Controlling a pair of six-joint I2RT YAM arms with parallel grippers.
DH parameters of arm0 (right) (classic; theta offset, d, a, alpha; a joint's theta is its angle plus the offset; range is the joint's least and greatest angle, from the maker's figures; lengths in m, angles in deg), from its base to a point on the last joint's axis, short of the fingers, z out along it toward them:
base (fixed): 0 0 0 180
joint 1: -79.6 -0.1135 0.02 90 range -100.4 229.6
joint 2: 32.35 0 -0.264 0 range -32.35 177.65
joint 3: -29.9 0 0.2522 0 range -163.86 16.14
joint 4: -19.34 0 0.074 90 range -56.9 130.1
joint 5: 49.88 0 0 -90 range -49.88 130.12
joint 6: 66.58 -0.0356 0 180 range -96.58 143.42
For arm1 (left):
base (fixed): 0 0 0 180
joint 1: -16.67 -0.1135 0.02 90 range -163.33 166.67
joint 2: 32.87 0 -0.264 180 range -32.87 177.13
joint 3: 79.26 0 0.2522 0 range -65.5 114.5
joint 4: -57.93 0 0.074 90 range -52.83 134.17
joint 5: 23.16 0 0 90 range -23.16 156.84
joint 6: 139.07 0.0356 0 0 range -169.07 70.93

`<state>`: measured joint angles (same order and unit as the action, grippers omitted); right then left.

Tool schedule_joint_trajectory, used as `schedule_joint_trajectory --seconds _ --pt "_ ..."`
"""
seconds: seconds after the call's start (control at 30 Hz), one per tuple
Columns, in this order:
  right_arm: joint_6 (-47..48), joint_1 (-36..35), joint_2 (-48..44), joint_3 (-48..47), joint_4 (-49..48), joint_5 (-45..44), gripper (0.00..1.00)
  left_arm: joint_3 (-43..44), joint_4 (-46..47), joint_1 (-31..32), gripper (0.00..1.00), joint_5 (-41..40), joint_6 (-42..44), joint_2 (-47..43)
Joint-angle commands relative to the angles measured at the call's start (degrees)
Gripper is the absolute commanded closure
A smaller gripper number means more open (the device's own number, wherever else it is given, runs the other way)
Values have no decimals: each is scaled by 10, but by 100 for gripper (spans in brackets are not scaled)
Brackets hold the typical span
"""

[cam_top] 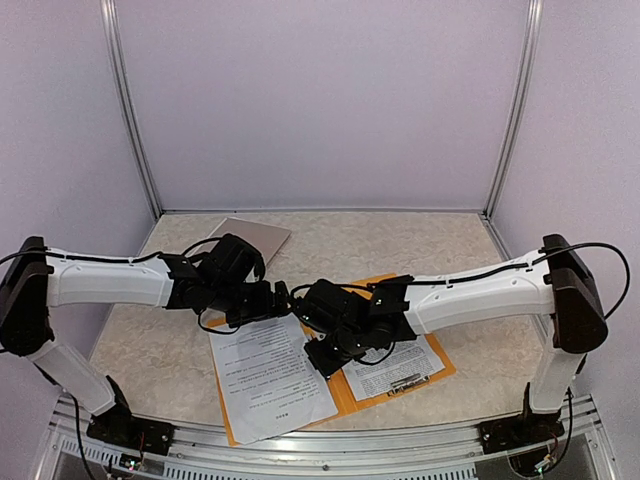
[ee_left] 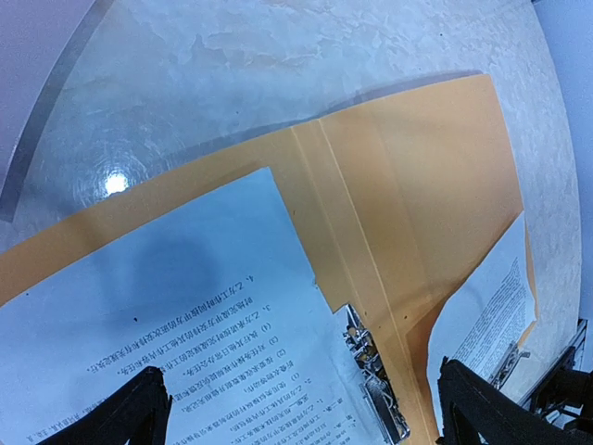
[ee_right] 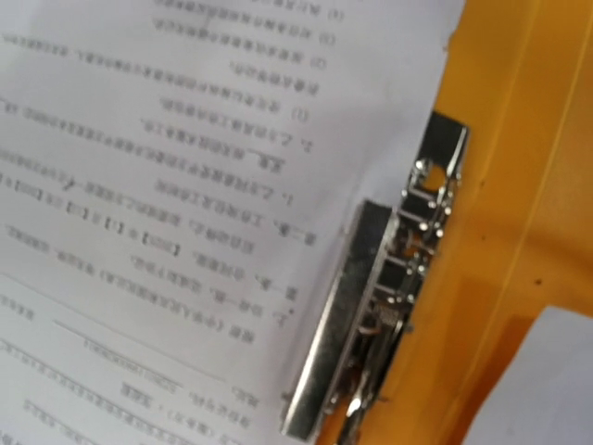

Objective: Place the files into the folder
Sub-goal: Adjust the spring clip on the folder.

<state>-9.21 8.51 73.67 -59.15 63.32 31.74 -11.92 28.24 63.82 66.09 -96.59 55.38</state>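
Files (cam_top: 268,378) lie on the open orange folder (ee_left: 417,167) on the table (cam_top: 140,340), one sheet each side of its metal clip (ee_right: 371,306). Left jaws gape wide and empty above them; how far the right jaws stand open I can't tell

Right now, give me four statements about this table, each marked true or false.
The orange folder lies open. True.
The left gripper has its jaws clamped on a sheet. False: they stand wide open, holding nothing.
A metal clip sits by the folder's spine. True.
Both printed sheets lie on the same half. False: the left sheet and the right sheet lie on opposite halves.
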Motion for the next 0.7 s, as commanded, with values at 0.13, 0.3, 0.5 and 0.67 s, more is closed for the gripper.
schedule_joint_trajectory --seconds 0.13,0.3,0.5,0.67 --pt "-8 -2 1 11 10 -15 81 -38 5 -4 3 -1 -6 -29" --pt "-17 -1 -28 53 -16 -14 81 -64 40 -3 4 44 -16 -43" --pt "-21 -2 -29 68 -26 -5 82 -79 55 15 4 78 -38 -49" --pt "-22 -2 -32 75 -39 8 78 -94 65 37 4 84 -63 -43"
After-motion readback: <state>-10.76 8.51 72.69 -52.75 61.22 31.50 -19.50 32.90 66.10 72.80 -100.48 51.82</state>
